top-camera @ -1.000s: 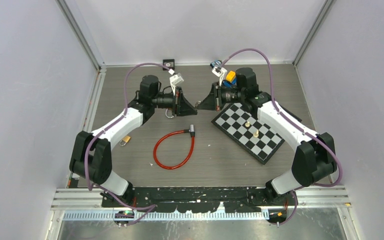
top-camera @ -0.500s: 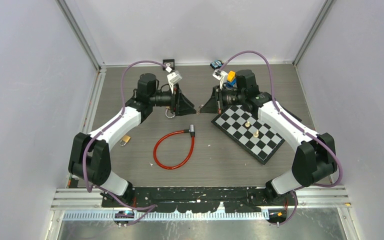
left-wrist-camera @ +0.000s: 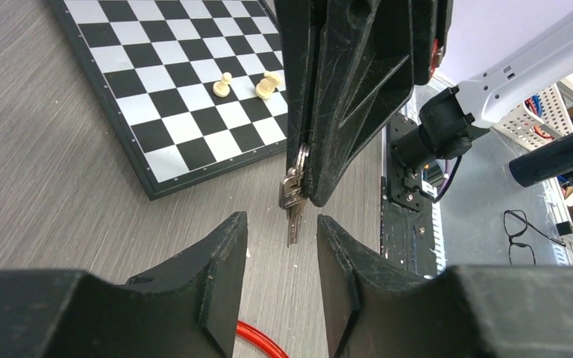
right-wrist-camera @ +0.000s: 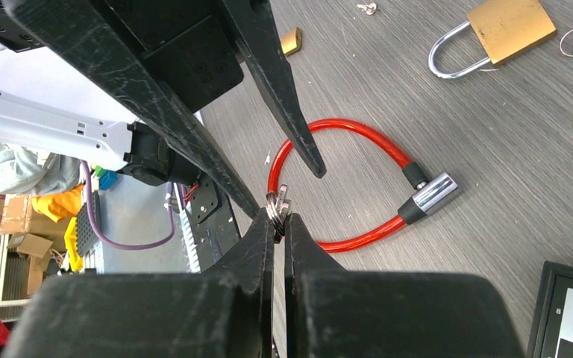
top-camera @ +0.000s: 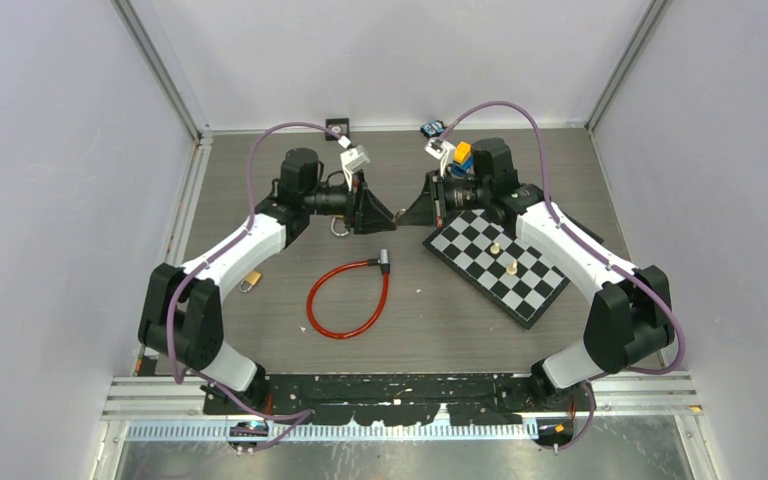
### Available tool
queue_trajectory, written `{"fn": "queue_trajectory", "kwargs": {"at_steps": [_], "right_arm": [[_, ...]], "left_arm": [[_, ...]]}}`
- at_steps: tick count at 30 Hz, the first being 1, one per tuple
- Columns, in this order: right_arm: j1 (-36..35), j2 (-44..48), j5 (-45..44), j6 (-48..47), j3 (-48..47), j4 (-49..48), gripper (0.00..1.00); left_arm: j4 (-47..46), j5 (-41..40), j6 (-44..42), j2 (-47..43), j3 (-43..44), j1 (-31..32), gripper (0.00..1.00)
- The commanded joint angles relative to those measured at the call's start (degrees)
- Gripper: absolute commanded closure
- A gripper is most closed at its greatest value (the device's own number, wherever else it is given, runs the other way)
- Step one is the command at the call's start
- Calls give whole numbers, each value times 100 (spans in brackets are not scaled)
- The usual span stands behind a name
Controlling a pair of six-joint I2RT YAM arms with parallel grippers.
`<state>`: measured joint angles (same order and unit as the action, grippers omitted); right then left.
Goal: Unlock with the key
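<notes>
Grey table lies under both arms, with the cable lock resting on it. Above it, the key is pinched at its head by the right gripper. The left gripper is parted around the blade, not touching. The blade should be centred and squared before closing.

Left end effector parted (seemingly halfway); right end effector clamped
</notes>
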<state>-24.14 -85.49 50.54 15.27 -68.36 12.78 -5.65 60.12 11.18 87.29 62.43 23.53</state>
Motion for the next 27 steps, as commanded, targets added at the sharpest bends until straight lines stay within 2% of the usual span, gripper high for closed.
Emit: {"fn": "queue_trajectory", "kwargs": {"at_steps": [1, 8, 18, 27], "right_arm": [[-14, 191, 225, 113, -5, -378, 99], [-12, 172, 204, 138, 4, -413, 99], [-5, 168, 133, 84, 32, -406, 99], [-3, 183, 65, -322, -8, -66, 99]], "left_arm": [[-68, 103, -160, 76, 181, 37, 61], [-59, 123, -145, 91, 205, 73, 72], [-60, 148, -134, 96, 191, 90, 100], [64, 39, -213, 14, 190, 90, 100]]}}
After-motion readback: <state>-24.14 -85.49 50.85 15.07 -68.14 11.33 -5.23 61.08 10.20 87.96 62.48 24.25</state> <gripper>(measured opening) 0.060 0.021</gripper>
